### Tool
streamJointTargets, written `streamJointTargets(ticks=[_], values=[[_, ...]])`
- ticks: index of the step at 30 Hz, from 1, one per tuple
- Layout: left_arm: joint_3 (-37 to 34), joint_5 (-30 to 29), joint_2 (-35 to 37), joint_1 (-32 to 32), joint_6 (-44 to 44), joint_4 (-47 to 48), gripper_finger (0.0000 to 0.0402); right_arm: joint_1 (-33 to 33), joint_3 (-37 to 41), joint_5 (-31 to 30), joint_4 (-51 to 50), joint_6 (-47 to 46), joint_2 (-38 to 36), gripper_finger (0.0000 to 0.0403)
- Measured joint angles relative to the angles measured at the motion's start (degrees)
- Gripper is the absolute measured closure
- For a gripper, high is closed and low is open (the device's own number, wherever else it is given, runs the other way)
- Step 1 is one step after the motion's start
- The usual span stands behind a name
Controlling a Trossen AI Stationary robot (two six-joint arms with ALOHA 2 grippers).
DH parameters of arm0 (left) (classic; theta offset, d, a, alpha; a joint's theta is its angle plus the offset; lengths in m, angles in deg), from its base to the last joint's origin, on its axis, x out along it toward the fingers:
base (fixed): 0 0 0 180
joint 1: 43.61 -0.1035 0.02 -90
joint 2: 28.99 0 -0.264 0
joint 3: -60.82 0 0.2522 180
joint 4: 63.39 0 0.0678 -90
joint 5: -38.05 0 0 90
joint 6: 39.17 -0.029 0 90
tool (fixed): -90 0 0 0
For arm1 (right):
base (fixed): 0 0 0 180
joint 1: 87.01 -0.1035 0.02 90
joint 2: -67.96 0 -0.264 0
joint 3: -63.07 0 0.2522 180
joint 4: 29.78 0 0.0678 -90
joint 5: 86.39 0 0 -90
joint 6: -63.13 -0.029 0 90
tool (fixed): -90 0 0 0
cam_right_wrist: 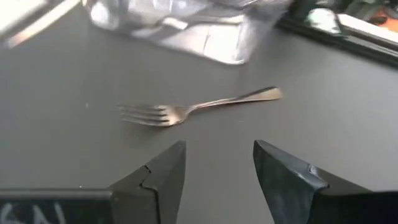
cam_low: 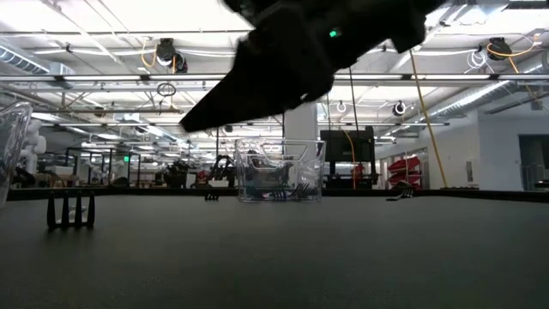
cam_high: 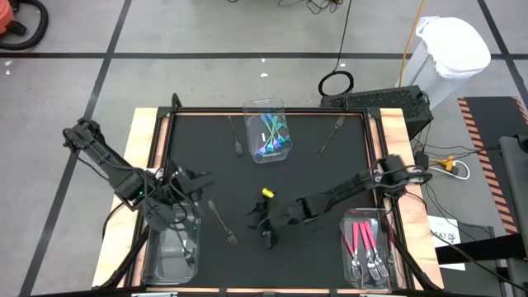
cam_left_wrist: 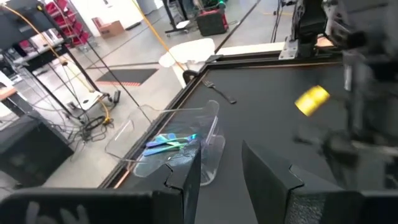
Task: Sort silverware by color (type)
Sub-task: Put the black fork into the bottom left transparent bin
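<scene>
A black mat covers the desk [cam_high: 313, 177], which stands on a grey tiled floor in a bright workshop. The right pincer [cam_right_wrist: 217, 171] hovers open and empty above a silver fork [cam_right_wrist: 186, 111] near the left bin [cam_high: 169, 256]. The left pincer [cam_left_wrist: 217, 171], jaws apart, apparently holds nothing.

In the low view a blurred dark arm [cam_low: 292, 51] hides the room above the clear rectangular plastic bin [cam_low: 280, 172]; which arm cannot be told there. That bin's teal-handled utensils [cam_low: 274, 190] are too small to tell apart. Left of it, another clear bin's wall [cam_low: 12, 142] is cut off by the edge. The left wrist view smears the other dark arm [cam_left_wrist: 360, 93].
</scene>
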Motion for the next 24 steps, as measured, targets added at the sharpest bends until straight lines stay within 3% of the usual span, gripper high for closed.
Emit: streamJointTargets(ticks=[10, 17, 24], values=[[-0.07, 5.11, -1.85, -3.32, 0.46, -0.03, 0.0282, -1.44, -17.95, 0.00, -13.01, 7.66, 13.12, 0.0220], [-0.09, 5.33, -4.92, -3.67, 0.42, -0.22, 0.0282, -3.38, -20.47, 0.36, -15.78, 14.11, 14.03, 0.0220], [-0.09, 5.33, -5.51, -3.67, 2.78, -0.41, 0.0282, -3.60, -20.47, 10.64, -12.01, 17.91, 14.07, 0.0220]])
